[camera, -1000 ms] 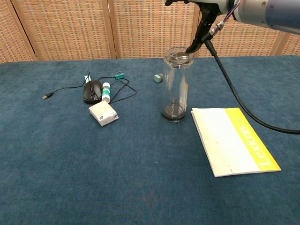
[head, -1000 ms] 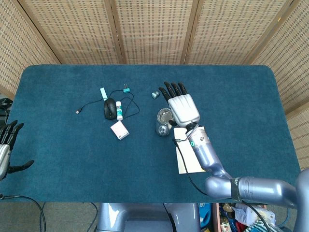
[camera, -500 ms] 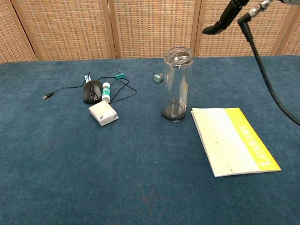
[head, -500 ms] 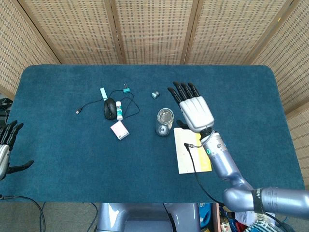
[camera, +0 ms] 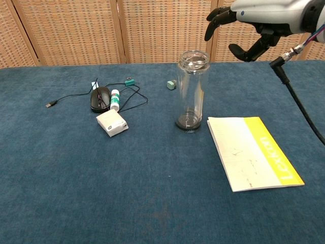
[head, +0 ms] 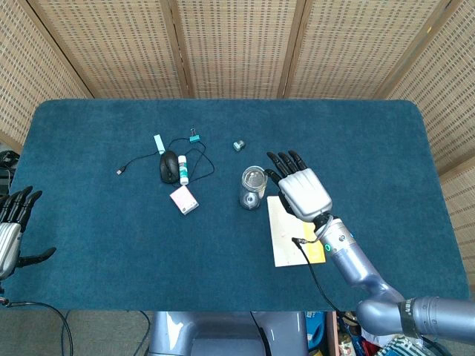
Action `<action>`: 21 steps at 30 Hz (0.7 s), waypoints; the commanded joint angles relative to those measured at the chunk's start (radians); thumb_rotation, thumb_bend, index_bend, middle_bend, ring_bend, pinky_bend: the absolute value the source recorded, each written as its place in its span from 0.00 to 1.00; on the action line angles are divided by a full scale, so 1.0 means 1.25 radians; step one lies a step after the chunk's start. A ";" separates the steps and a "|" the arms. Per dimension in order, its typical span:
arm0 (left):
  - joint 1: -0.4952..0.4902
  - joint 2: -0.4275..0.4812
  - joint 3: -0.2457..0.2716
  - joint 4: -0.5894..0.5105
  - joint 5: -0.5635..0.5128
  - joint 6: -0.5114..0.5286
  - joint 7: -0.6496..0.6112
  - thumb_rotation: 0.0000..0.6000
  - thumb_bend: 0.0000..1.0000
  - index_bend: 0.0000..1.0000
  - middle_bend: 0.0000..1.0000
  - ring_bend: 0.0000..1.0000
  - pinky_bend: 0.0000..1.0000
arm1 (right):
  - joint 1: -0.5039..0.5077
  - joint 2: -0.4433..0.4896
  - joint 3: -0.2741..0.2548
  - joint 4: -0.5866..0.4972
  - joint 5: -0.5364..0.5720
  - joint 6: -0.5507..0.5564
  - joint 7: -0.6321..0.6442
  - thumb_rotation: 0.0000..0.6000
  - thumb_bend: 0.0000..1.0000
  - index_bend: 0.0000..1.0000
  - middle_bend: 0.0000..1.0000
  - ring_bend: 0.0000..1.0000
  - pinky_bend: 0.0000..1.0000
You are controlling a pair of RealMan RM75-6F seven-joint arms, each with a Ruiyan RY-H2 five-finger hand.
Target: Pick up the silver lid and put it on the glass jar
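Head view. A tall glass jar [head: 252, 187] stands upright near the middle of the blue-carpeted bench [head: 89, 237]; its mouth is uncovered, and whether anything lies inside cannot be told from above. A small grey-green object [head: 238, 145] lies on the bench beyond the jar, well apart from both hands. The right hand [head: 300, 189] hovers just right of the jar, palm down, fingers spread, holding nothing. Under its wrist lies a booklet [head: 286, 237] with a yellow edge. The left hand [head: 11, 226] sits at the left margin, off the bench, its fingers apart and empty. Left of the jar lie a black mouse [head: 169, 166] with its cable [head: 137, 160], a small white tube [head: 182, 170] with a green band, a small white box [head: 184, 199], a teal clip [head: 194, 137] and a pale strip [head: 159, 142].

Chest view. The jar [camera: 192, 91] is seen side-on: clear walls, open rim, a dark base; no contents can be made out. The small grey-green object rests on the bench behind and just left of the jar. The right hand [camera: 254, 20] hangs above and to the right of the jar's mouth, apart from it, fingers loosely open, grasping nothing. The booklet [camera: 251, 152] lies right of the jar; its yellow margin carries pale lettering that appears to read "Lexicon". The mouse [camera: 100, 98], tube [camera: 115, 99] and box [camera: 112, 123] lie to the left. The tube's print is too small to read.
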 commanded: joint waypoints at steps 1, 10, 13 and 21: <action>0.000 0.000 -0.001 0.001 -0.002 0.000 -0.003 1.00 0.05 0.00 0.00 0.00 0.00 | 0.010 -0.018 0.008 0.013 0.026 0.000 -0.016 1.00 0.81 0.24 0.00 0.00 0.00; -0.001 0.002 -0.002 0.005 -0.004 -0.003 -0.011 1.00 0.05 0.00 0.00 0.00 0.00 | 0.034 -0.054 0.017 0.043 0.084 -0.010 -0.050 1.00 0.81 0.25 0.00 0.00 0.00; -0.001 0.003 -0.002 0.005 -0.003 -0.002 -0.014 1.00 0.05 0.00 0.00 0.00 0.00 | 0.042 -0.066 0.014 0.049 0.093 -0.008 -0.067 1.00 0.81 0.25 0.00 0.00 0.00; -0.003 0.003 -0.002 0.006 -0.004 -0.006 -0.015 1.00 0.05 0.00 0.00 0.00 0.00 | 0.053 -0.083 0.016 0.058 0.119 0.000 -0.092 1.00 0.82 0.26 0.00 0.00 0.00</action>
